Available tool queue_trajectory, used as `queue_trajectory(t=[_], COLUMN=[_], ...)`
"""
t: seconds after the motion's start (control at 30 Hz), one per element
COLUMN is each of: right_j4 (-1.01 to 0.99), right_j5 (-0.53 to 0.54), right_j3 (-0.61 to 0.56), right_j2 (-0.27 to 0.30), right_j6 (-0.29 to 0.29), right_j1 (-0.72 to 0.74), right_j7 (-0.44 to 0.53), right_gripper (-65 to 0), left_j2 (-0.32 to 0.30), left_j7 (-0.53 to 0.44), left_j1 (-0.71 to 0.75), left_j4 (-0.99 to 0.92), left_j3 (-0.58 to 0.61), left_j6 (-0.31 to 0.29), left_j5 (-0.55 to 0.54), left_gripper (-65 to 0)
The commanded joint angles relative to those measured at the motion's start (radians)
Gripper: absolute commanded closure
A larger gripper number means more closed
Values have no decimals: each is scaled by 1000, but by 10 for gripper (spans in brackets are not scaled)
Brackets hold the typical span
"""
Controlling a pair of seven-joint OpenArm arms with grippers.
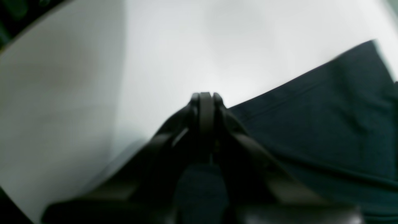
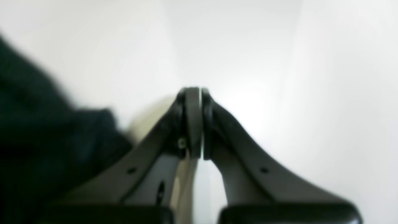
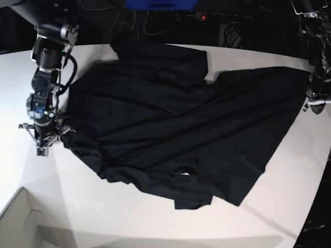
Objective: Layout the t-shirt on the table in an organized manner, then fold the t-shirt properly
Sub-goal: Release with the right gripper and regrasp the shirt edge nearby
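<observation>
The black shirt [image 3: 170, 113] lies spread across the middle of the white tabletop [image 3: 103, 219], plain and matte, ridged with long slanting creases. Its near edge is ragged and bunched, and a sleeve-like flap juts from the far side. At its two ends, the left claw [image 1: 205, 98] and the right claw [image 2: 194, 93] both stand narrow, tips together.

T-shirts: one, black [image 3: 155, 113], spread across the middle of the base view
Surfaces: one, white [image 3: 119, 217], under the shirt
Arms: two, the right arm [image 3: 54, 57] at the left of the base view and the left arm [image 3: 313, 20] at its upper right
Claws: two, left claw [image 1: 206, 97] and right claw [image 2: 195, 91], one per arm
Blue patches: one [image 3: 160, 4], top centre
</observation>
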Motion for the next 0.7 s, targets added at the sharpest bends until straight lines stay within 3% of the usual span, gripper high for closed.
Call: queue_trajectory(t=[0.0, 0.3, 0.43, 0.67], right_j4=[79, 491, 501, 328], right_j5=[6, 7, 7, 6], right_j3=[4, -35, -70, -64], right_j2=[-5, -137, -168, -182], right_j6=[-6, 17, 83, 88], right_j1=[7, -184, -214, -164], right_j7=[32, 4, -68, -71], right_gripper=[0, 0, 0, 0], left_j2=[-20, 0, 19, 39], left_j7=[-23, -23, -23, -23], left_j1=[-7, -9, 2, 26], left_j4=[36, 77, 61, 37], left_j3=[-5, -3, -6, -6], left_j6=[-4, -4, -4, -4], left_j5=[-8, -8, 0, 0], left_gripper=[0, 0, 0, 0])
